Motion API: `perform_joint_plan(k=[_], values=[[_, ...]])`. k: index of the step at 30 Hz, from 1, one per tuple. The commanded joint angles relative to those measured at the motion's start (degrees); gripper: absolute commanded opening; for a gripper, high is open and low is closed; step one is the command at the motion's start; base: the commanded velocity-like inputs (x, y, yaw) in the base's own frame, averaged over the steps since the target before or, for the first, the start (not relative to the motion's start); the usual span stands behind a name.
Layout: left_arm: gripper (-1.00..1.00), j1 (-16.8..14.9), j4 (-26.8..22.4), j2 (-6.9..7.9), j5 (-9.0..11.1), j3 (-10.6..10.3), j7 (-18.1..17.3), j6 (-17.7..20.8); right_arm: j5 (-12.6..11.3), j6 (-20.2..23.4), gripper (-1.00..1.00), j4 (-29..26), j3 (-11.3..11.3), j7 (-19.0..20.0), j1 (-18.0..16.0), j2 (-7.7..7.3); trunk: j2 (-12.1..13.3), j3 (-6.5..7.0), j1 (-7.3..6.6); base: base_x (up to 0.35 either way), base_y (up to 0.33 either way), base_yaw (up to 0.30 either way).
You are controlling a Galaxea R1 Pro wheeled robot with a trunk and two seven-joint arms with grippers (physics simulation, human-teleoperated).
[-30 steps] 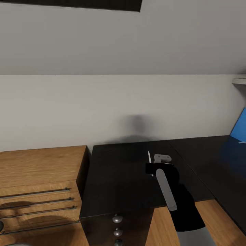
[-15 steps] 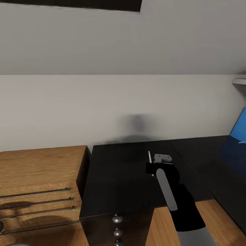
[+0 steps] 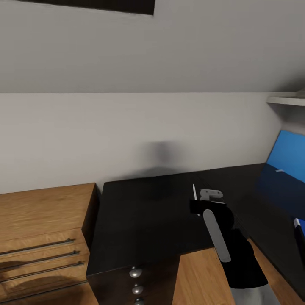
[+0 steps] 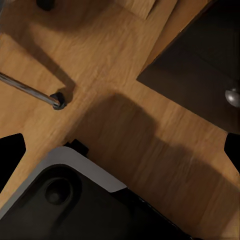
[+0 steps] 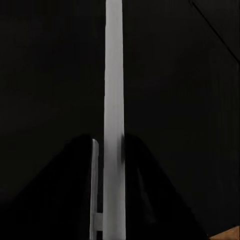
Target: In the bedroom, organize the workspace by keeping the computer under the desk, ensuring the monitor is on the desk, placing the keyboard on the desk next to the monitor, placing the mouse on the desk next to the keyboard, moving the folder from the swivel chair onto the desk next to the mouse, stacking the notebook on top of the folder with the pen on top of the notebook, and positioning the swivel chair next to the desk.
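Note:
The desk (image 3: 140,212) is a black top against the white wall, with a black drawer unit and round silver knobs (image 3: 135,272) under its near corner. Over the middle of the desk my right gripper (image 3: 199,207) is shut on the pen (image 3: 194,191), a thin whitish stick that stands upright above the fingers. In the right wrist view the pen (image 5: 114,100) runs straight out between the closed fingers (image 5: 93,170) over the dark desktop. My left gripper (image 4: 120,150) is open and low over the wooden floor. A chrome chair leg with a caster (image 4: 59,101) lies near it.
A light wooden nightstand (image 3: 42,212) with bar handles adjoins the desk's left side. A long blue panel (image 3: 290,154) leans at the far right under a white shelf (image 3: 288,101). A small blue, pale-edged corner (image 3: 298,222) shows on the desk's right wing; I cannot tell what it is.
The head view has swung to the right, so the desk and nightstand sit further left. My right gripper, still holding the pen, has shifted a little to the right over the desk.

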Motion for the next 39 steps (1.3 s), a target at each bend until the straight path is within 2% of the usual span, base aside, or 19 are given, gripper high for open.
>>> perform_joint_plan(k=[1,10,19,25,30,34,39], values=[[1.0,0.03,-0.02,0.06,0.47,-0.09,0.15,-0.34,-0.61,0.14,-1.0,-0.03,-0.04,-0.59,-0.05,-0.08,-0.03,-0.05,0.0,0.0,-0.099,-0.2],[1.0,0.14,0.24,0.09,0.63,-0.09,-0.14,-0.76,-0.53,0.14,-1.0,-0.07,-0.54,-0.65,-0.04,-0.4,-0.03,-0.05,0.0,0.0,-0.221,-0.077],[1.0,0.13,0.52,0.09,0.6,-0.04,-0.22,-0.83,-0.47,0.14,-1.0,-0.2,-3.28,-0.67,-0.04,-0.52,-0.03,-0.05,0.0,0.0,-0.291,-0.019],[1.0,0.12,0.79,0.09,0.62,0.04,-0.28,-0.82,-0.4,0.14,-1.0,-0.56,-3.79,-0.7,-0.04,-0.48,-0.03,-0.05,0.0,-0.004,-0.277,-0.136],[1.0,0.09,0.87,0.04,0.72,0.11,-0.27,-0.78,-0.26,0.14,-1.0,-1.34,-4.05,-0.81,-0.04,-0.41,-0.03,-0.05,0.0,-0.005,-0.092,-0.12],[1.0,0.03,0.89,-0.03,0.68,0.23,-0.28,-0.77,-0.24,0.14,-1.0,-1.72,-6.21,-0.83,-0.04,-0.29,-0.03,-0.05,0.0,-0.001,-0.024,-0.243],[1.0,-0.01,0.93,-0.08,0.61,0.25,-0.28,-0.77,-0.25,0.14,-1.0,-1.79,-6.85,-0.84,-0.04,-0.32,-0.03,-0.05,0.0,0.0,-0.006,-0.283]])
